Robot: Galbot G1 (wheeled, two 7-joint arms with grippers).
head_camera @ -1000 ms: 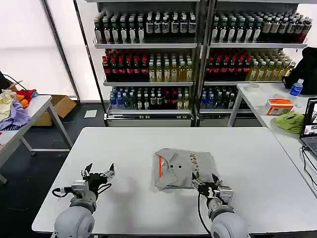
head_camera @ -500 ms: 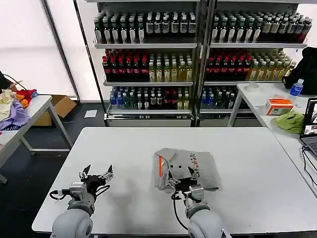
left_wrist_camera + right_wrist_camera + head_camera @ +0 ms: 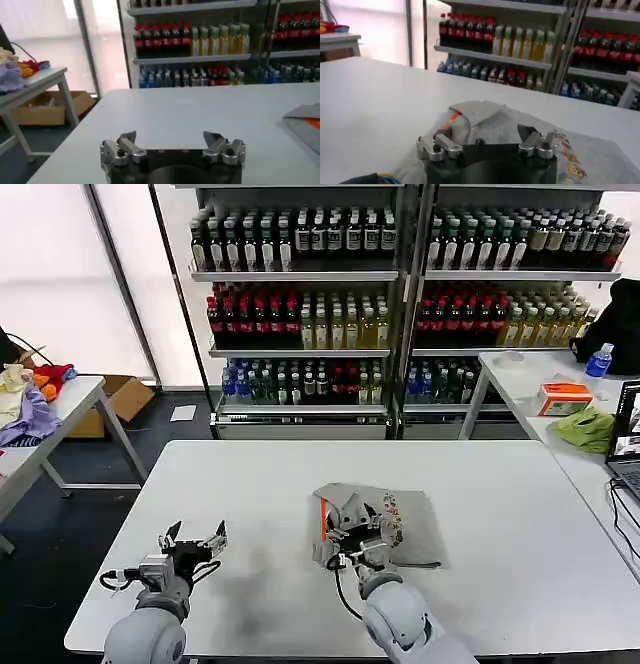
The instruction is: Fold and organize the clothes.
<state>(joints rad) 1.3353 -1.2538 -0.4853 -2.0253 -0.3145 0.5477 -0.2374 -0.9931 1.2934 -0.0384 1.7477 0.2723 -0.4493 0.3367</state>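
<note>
The grey T-shirt (image 3: 378,526) lies folded into a rough rectangle on the white counter (image 3: 250,484), a bit right of centre, w/ an orange strip along its left edge and a small printed graphic on the upper right part. The right gripper (image 3: 358,529) is over the shirt's left half, at abt 9 o'clock from the garment's middle, arm coming in from the near edge at 6 o'clock. Its fingers (image 3: 442,145) are spread wide, nothing between them; whether the tips touch the fabric can't be told. In the right wrist view the T-shirt (image 3: 495,125) sits right under and ahead of the right gripper (image 3: 487,142), a folded flap w/ the orange trim near one finger and the colourful print by the other. The left gripper (image 3: 192,542) is well apart from the shirt, at abt 9 o'clock of it near the counter's front-left area, over bare surface. In the left wrist view the left gripper (image 3: 172,145) has fingers (image 3: 125,147) wide apart and empty, w/ a corner of the T-shirt (image 3: 305,125) off to one side. Shelves of bottles (image 3: 400,294) stand behind the counter at 12 o'clock.
</note>
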